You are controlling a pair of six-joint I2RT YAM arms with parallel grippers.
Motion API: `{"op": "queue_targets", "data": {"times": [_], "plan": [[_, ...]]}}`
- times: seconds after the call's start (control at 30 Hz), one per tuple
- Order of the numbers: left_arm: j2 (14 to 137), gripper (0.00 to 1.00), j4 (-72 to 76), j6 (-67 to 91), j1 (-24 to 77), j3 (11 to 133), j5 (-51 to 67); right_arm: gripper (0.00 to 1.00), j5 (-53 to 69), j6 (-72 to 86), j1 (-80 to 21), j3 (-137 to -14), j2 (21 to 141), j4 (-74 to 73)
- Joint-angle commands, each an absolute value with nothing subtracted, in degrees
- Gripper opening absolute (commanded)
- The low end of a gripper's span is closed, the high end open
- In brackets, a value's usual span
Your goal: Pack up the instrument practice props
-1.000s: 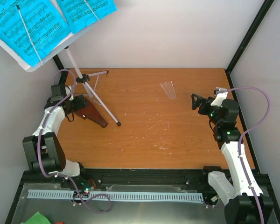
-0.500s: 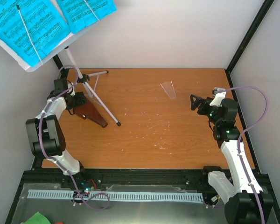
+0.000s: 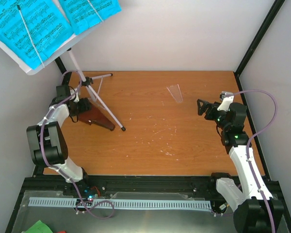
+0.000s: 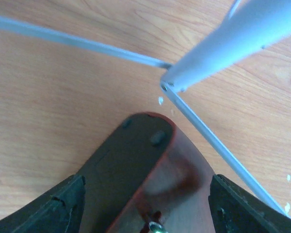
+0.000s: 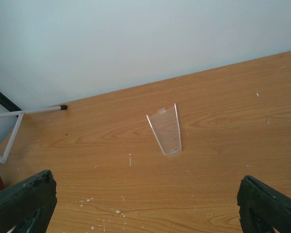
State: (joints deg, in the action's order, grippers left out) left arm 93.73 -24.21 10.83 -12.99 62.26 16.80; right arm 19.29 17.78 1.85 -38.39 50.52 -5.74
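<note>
Left wrist view: left gripper straddles the lying metronome, stand leg just right of it; make sure of the grip, then lift gently, drawing clear of that leg. Right gripper gapes, empty.

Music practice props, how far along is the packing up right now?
Nothing looks packed yet. The silver tripod music stand stands unfolded with the bright blue sheet-music pages on its desk. In hand: the left gripper straddles the small brown pyramid metronome lying on its side; whether it grips is unclear. Remaining: the clear plastic cover lies apart on the wooden table, the right gripper open and empty.
</note>
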Motion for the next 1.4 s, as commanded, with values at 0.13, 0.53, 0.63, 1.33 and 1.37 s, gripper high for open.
{"op": "queue_targets", "data": {"times": [0.13, 0.53, 0.63, 1.33, 1.37], "plan": [[85.4, 0.69, -26.5, 15.6, -12.8, 52.5, 26.4, 1.0, 20.8, 17.2, 2.0, -37.4, 50.6, -3.9], [77.2, 0.78, -29.9, 15.8, -12.8, 53.1, 24.1, 1.0, 21.8, 18.0, 2.0, -36.7, 52.2, -2.6], [80.5, 0.8, -29.5, 15.3, -12.8, 55.9, 22.5, 1.0, 21.7, 17.7, 2.0, -36.7, 51.9, -3.1], [91.3, 0.77, -22.2, 10.3, -12.5, 60.2, 29.0, 1.0, 22.2, 17.2, 2.0, -36.1, 51.3, -2.9], [91.1, 0.77, -22.4, 10.3, -12.5, 59.8, 29.0, 1.0, 22.3, 17.2, 2.0, -36.1, 51.4, -2.7]]}}
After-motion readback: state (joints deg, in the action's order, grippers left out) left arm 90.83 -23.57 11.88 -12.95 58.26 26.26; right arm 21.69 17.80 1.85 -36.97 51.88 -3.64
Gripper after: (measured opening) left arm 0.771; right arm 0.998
